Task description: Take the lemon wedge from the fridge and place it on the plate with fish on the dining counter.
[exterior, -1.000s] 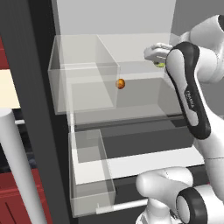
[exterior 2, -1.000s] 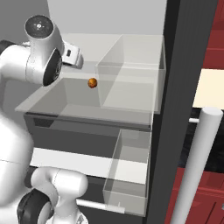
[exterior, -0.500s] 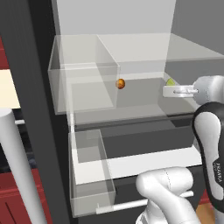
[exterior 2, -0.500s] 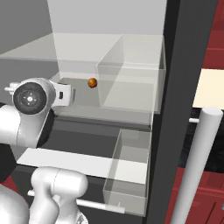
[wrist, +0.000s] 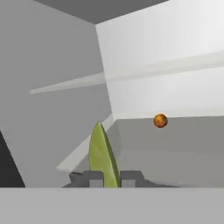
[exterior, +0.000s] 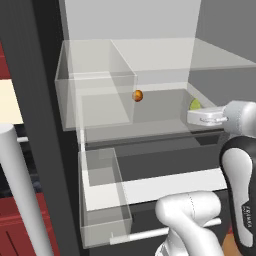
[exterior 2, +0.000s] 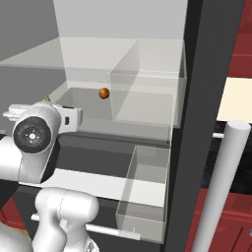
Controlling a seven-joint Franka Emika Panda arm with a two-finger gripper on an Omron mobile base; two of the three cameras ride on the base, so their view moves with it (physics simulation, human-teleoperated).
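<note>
- Left base view: the fridge (exterior: 150, 30) stands open, its white inside lit. The arm reaches in from the right, and the pincer (exterior: 192, 116) lies level at the right end of the grey shelf (exterior: 150, 107). A sliver of the yellow-green lemon wedge (exterior: 194, 104) pokes up just behind the white hand; the rest is hidden by it. A small orange ball (exterior: 137, 95) sits near the shelf's middle, well apart from the wedge. The fingertips themselves are too small to make out here.
- Right base view: a round arm joint covers most of the hand, so the pincer is hard to read. Only a speck of the lemon wedge (exterior 2: 47, 98) shows above the hand. The orange ball (exterior 2: 104, 93) rests beside a clear bin (exterior 2: 147, 83).
- Hand view: the two dark fingertips (wrist: 92, 178) are pressed in on the lemon wedge (wrist: 103, 155), which stands upright between them, its base cut off at the bottom. The orange ball (wrist: 160, 120) lies farther back on the shelf.
</note>
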